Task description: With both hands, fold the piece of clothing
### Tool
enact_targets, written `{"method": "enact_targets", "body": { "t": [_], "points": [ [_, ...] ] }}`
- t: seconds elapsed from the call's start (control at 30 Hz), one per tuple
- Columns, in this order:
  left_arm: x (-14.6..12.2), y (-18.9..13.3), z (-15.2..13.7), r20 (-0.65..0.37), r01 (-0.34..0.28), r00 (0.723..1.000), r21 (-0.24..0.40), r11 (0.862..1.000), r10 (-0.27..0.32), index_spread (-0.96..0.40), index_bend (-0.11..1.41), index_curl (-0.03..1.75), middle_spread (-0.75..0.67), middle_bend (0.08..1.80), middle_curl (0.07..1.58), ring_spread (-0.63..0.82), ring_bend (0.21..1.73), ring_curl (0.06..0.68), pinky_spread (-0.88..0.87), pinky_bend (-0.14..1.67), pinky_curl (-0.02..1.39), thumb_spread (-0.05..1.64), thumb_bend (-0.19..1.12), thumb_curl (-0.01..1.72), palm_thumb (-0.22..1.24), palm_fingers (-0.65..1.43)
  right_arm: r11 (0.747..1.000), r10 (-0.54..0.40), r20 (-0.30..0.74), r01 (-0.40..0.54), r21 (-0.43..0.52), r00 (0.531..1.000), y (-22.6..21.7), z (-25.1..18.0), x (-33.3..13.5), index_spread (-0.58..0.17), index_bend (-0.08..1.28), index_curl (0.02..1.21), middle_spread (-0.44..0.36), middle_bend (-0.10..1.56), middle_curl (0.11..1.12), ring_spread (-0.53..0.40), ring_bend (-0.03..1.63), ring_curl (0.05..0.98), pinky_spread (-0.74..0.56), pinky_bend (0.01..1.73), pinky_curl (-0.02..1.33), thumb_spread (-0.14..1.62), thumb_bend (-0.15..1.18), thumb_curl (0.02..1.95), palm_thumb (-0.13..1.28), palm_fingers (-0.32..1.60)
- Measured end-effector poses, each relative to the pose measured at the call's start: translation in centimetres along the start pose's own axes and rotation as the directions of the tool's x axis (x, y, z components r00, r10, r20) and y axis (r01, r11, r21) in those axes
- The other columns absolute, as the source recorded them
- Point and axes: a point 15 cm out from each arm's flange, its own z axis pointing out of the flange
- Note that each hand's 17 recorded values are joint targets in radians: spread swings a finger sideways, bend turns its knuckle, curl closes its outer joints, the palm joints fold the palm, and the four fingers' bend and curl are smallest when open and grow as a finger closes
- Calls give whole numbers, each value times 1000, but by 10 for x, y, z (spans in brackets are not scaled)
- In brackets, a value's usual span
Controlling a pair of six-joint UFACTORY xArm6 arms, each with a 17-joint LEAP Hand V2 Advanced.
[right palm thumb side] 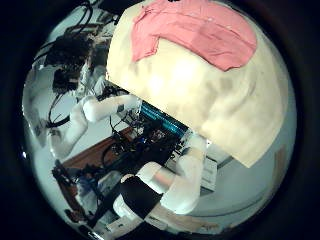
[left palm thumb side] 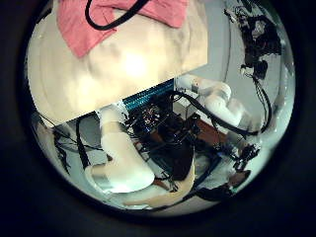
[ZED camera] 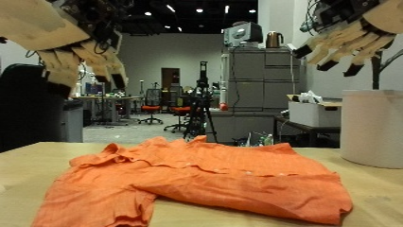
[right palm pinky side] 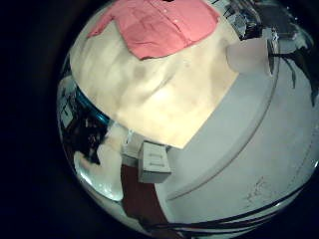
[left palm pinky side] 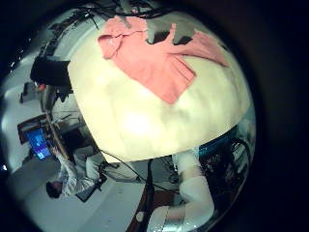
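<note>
- Nearest in the outside view: orange shirt (ZED camera: 201,180) lying flat and rumpled on the pale wooden table (ZED camera: 26,165), one sleeve bunched toward the near edge, collar end under the left hand.
- Raised high over the shirt on that side: left hand (ZED camera: 78,43), palm down, fingers spread and hanging loosely, holding nothing, touching nothing.
- Raised high on the other side, well apart from the cloth: right hand (ZED camera: 346,33), fingers splayed wide and drooping, empty.
- Seen from the palm views: shirt (left palm pinky side: 159,53) far below on the tabletop (left palm pinky side: 164,116); both hands well clear of it.
- Standing at the table's edge by the right hand: white cylinder (ZED camera: 375,128).
- Farther back: grey cabinets (ZED camera: 258,95), small print on them too small to read.
</note>
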Motion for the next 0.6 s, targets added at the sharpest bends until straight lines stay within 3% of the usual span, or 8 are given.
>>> {"method": "enact_targets", "body": {
  "t": [0.33,0.6],
  "points": [
    [-1,-6,-7,2,-1,1000,-9,1000,1,10,166,285,317,210,316,528,436,231,530,243,316,796,-44,301,-20,37,1000,-12,3,12,-6,1000,2,0,-1,-383,157,255,77,197,333,214,349,239,350,323,306,981,-28,267,133,138],
    [-19,-13,25,76,-41,996,-95,995,48,42,158,289,326,194,316,529,424,227,521,245,320,842,-25,309,15,36,1000,10,28,-10,-16,1000,3,6,-2,-385,163,259,77,195,331,220,346,240,347,316,307,989,-26,268,134,142]
  ]
}}
